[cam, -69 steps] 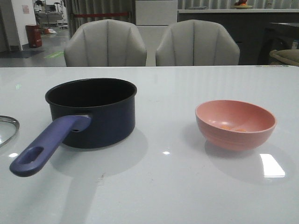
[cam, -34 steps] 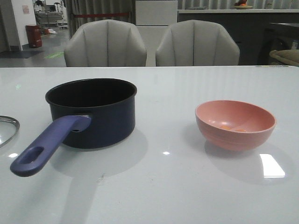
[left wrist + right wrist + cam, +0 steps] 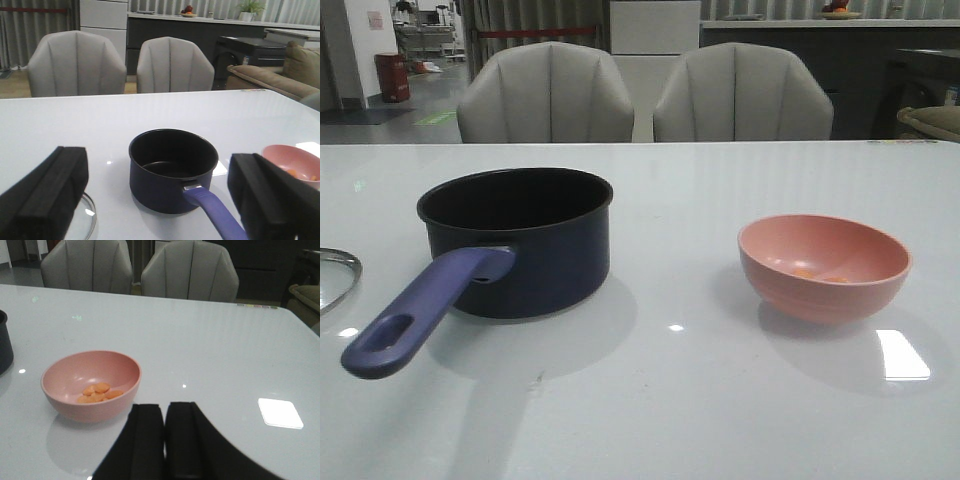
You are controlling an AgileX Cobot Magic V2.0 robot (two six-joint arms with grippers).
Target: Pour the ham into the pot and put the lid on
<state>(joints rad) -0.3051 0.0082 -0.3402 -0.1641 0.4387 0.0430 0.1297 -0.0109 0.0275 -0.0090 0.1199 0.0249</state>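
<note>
Left gripper (image 3: 155, 200) jaws spread wide; right gripper (image 3: 164, 440) jaws nearly closed, both empty.
Ham (image 3: 99, 392) sits in the pink bowl (image 3: 824, 266), well right of the pot (image 3: 516, 240); lid (image 3: 337, 275) lies at the table's (image 3: 700, 400) left edge.

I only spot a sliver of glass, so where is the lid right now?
In the front view the lid lies flat on the table's far left edge, mostly out of frame, left of the pot's handle.

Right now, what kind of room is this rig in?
Probably a showroom-style dining area: a white table, two upholstered grey chairs behind it, and a dark counter with a sofa alongside.
</note>
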